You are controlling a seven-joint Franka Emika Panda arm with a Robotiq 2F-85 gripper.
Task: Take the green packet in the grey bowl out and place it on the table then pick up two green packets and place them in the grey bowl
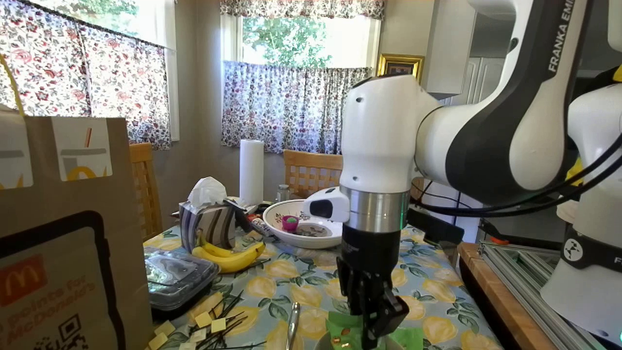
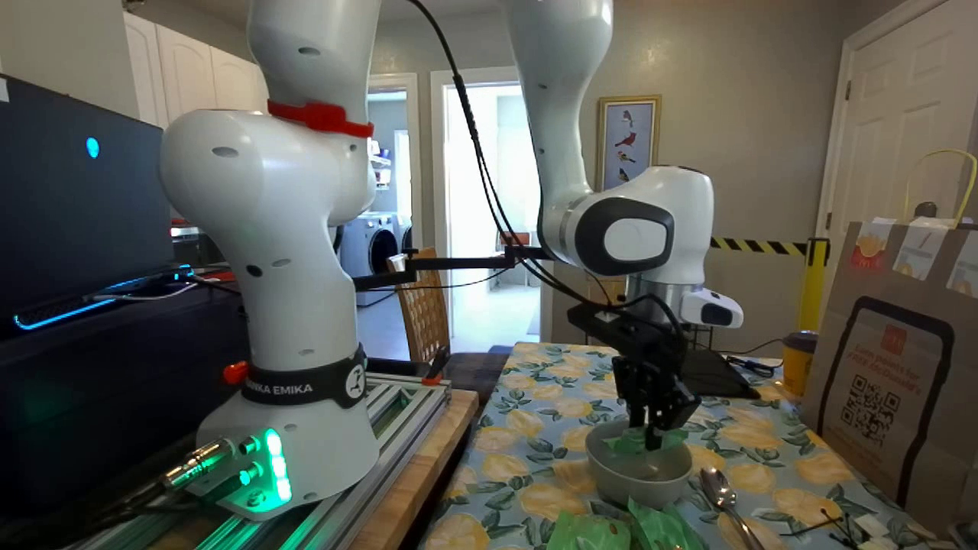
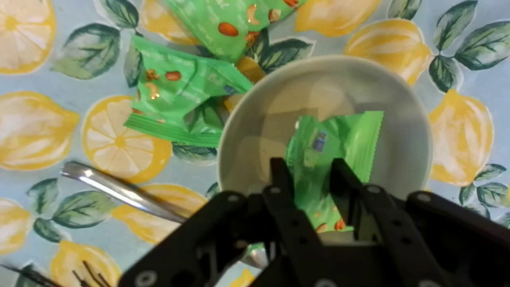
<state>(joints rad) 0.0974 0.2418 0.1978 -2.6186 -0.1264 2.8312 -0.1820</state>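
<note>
Wrist view: gripper (image 3: 309, 163) apparently pinched a green nut packet (image 3: 334, 141) inside the grey bowl (image 3: 406, 119).
Tabletop (image 2: 527, 397): grey bowl stood inward of robot-side edge.
Loose nut packets (image 3: 171, 95): two lay alongside.
Swap: grasp seemingly made; removal, refilling remained.

Floral curtains (image 1: 291, 107), a lemon-print tablecloth (image 1: 311, 279) and wooden chairs (image 1: 313, 172) show a home dining area.
</note>
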